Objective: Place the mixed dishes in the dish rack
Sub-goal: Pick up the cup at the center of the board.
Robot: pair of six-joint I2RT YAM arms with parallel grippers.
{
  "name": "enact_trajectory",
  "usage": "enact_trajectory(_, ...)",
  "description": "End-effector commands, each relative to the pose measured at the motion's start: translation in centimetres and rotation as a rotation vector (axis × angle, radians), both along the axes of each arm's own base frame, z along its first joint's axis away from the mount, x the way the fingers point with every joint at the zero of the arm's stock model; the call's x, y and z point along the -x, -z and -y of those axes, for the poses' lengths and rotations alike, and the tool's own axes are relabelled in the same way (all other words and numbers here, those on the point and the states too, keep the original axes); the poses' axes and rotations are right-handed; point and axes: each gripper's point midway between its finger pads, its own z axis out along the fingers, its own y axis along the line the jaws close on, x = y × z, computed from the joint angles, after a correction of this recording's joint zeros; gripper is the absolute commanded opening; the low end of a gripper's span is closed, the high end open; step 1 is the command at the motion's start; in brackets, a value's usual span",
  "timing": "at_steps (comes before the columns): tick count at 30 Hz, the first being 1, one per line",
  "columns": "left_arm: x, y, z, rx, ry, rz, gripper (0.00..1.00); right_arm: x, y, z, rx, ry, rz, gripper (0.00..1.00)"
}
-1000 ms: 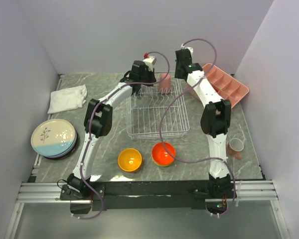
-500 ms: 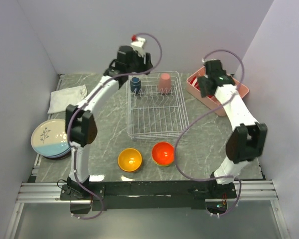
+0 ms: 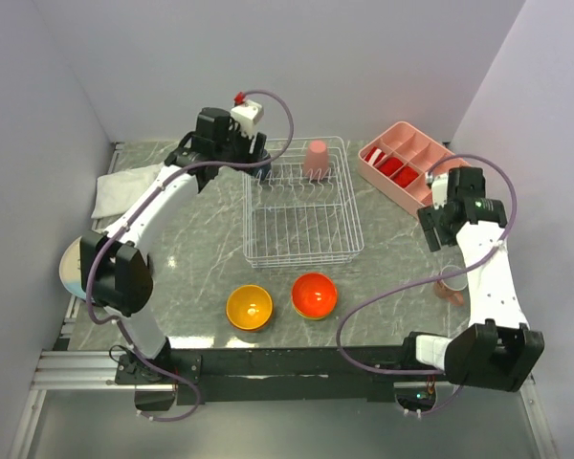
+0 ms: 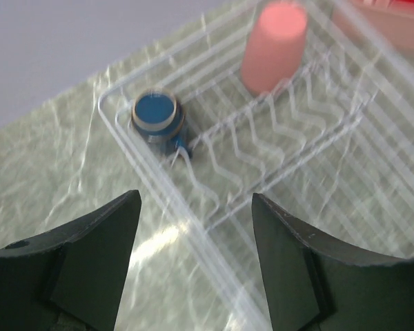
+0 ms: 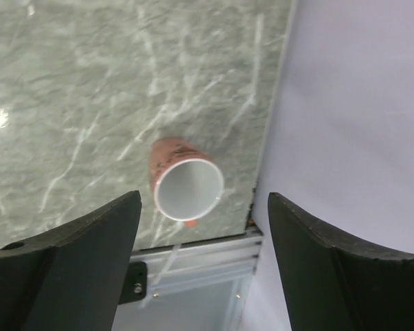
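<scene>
The white wire dish rack point(image 3: 301, 229) holds an upturned pink cup point(image 3: 317, 158) point(image 4: 272, 47) and a navy cup point(image 4: 157, 116) at its far end. My left gripper point(image 3: 251, 151) point(image 4: 196, 227) hovers open and empty over the rack's far left corner point(image 4: 193, 227), near the navy cup. An orange-yellow bowl point(image 3: 249, 307) and a red-orange bowl point(image 3: 314, 295) sit in front of the rack. My right gripper point(image 3: 440, 229) point(image 5: 203, 227) hangs open above a patterned pink cup point(image 3: 452, 280) point(image 5: 186, 187) standing upright at the table's right edge.
A pink compartment tray point(image 3: 407, 163) stands at the back right. A white folded cloth point(image 3: 124, 191) lies at the back left. A stack of plates point(image 3: 69, 273) at the left edge is mostly hidden by my left arm's elbow. The right wall is close to the patterned cup.
Both grippers opened, leaving the navy and pink cups in the rack. The left gripper drew back to the left. The right arm swung right and nearer, over the patterned cup.
</scene>
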Motion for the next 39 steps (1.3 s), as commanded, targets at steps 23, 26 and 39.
enact_trajectory(23, 0.3, 0.4, -3.8, -0.339, 0.050, 0.009, 0.72, 4.2, 10.7, -0.5, -0.135, -0.004, -0.143, 0.57)
enact_trajectory(26, 1.2, 1.2, -2.4, -0.345, 0.082, -0.005, 0.72, 4.1, 11.0, -0.2, -0.162, 0.013, -0.154, 0.49)
enact_trajectory(39, 1.3, -1.3, 0.5, -0.230, 0.115, 0.029, 0.72, -0.6, 2.6, -4.1, -0.394, -0.079, -0.003, 0.00)
